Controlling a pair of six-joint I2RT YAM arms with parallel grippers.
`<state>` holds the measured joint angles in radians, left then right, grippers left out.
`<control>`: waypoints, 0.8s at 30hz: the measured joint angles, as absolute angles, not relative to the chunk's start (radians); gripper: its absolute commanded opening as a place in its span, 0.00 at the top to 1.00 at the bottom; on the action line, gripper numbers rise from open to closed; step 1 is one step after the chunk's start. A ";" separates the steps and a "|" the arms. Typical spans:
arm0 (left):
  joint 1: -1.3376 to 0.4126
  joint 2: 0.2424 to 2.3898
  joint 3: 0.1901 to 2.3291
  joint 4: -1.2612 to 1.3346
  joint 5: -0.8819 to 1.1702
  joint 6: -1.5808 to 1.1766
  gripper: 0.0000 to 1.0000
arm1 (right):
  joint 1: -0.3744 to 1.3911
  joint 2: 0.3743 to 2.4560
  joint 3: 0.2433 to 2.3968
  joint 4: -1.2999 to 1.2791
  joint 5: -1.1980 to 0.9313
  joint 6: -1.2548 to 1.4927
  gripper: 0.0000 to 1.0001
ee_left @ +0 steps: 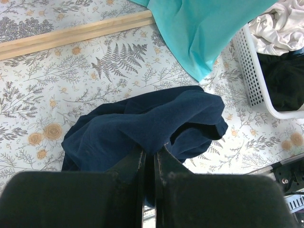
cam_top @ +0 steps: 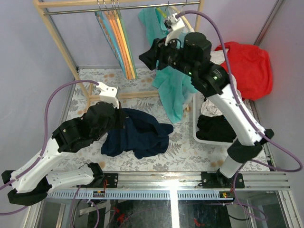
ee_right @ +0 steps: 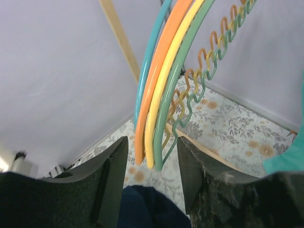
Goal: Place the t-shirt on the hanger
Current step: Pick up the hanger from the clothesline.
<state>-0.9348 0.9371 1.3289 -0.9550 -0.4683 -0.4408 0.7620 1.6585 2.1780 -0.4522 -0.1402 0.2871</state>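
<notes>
**Left hand pressed together, pinching a fold of the dark navy blue cloth t-shirt.**
The t-shirt lay crumpled on the floral-patterned counter. The right hand was partly open, still short of the thin pale mint-green plastic hanger, which hung among other coloured hangers on the wooden rack.

A teal shirt hangs from the wooden rack beside a white basket.

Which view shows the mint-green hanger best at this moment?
The right wrist view: the hanger is seen close up, rightmost of four, its wavy lower bar clear. The top view shows it only edge-on among the other hangers on the rail. The left wrist view does not show it.
</notes>
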 measured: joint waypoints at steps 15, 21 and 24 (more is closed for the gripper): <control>-0.935 0.920 1.329 -0.955 -0.455 -0.440 1.00 | 0.762 1.952 2.393 -0.435 -0.097 0.282 0.49; -0.935 0.905 1.329 -0.956 -0.455 -0.440 1.00 | 0.762 1.964 2.404 -0.424 -0.094 0.292 0.47; -0.935 0.902 1.330 -0.956 -0.455 -0.439 1.00 | 0.762 1.973 2.405 -0.416 -0.083 0.292 0.47</control>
